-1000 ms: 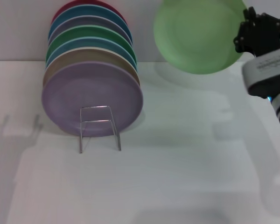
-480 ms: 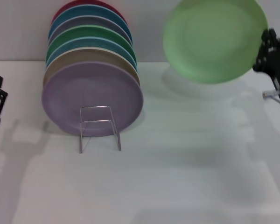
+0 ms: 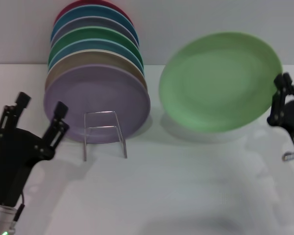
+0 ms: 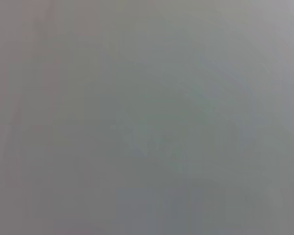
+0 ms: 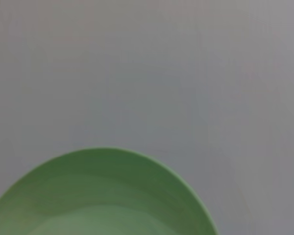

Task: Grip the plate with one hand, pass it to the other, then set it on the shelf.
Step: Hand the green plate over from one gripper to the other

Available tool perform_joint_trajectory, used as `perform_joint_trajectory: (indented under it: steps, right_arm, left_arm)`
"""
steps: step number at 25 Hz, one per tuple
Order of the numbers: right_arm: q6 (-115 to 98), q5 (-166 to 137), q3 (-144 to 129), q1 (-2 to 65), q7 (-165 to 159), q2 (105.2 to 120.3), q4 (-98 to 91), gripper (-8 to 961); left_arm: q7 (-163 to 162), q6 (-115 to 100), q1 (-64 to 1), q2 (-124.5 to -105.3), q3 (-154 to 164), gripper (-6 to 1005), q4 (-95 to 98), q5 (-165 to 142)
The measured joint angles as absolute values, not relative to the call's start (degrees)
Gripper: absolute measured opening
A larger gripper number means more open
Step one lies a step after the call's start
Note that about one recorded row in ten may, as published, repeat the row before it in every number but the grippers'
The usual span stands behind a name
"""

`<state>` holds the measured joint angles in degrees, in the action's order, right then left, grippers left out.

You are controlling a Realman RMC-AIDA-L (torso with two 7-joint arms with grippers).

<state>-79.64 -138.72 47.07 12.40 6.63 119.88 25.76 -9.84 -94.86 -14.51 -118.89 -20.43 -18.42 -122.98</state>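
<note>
Pastel-green and matte, the plate [image 3: 220,81] hangs in the air to the right of the shelf [image 3: 104,133], tilted so that its upper face looks toward the head camera, well clear of the white table [image 3: 186,186] and casting a soft shadow on it. The right gripper [image 3: 280,100] pinches the plate at the rim on the side farthest from the shelf, its dark fingers [image 3: 284,84] closed over the edge.

On the other side of the shelf, the left gripper [image 3: 41,107] stands raised with its two black fingers [image 3: 60,111] spread wide, holding nothing, just beside the lilac plate [image 3: 97,104] that fronts the row of stacked plates [image 3: 94,44]. That row leans in the shelf behind the small wire loop at its front; behind the lilac one come tan, blue, darker green, purple, blue and red rims.

Only the head view shows the shelf, the stacked plates and both grippers. The right wrist view gives just an arc of the plate [image 5: 103,196] against a plain grey background, with none of that arm's own fingers in frame. The left wrist view is a featureless grey field in which nothing can be made out.

No brand, label or writing can be read in any view.
</note>
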Motion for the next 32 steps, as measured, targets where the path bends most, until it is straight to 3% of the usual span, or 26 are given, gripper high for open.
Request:
perform_joint_trajectory:
  steps: [12,32]
  right_arm:
    - [-82.0,-137.8,36.6,6.9,19.3,119.88,32.1,14]
    - [-82.2,-124.4,22.0,8.0,46.0,119.88,40.4,14]
  left_arm:
    - [-8.9,-90.0,-15.4,-119.00,-15.5,781,-18.7,-123.0]
    - [-2.9,-84.3,-15.9,-119.00,-14.0,778,-21.5,-123.0]
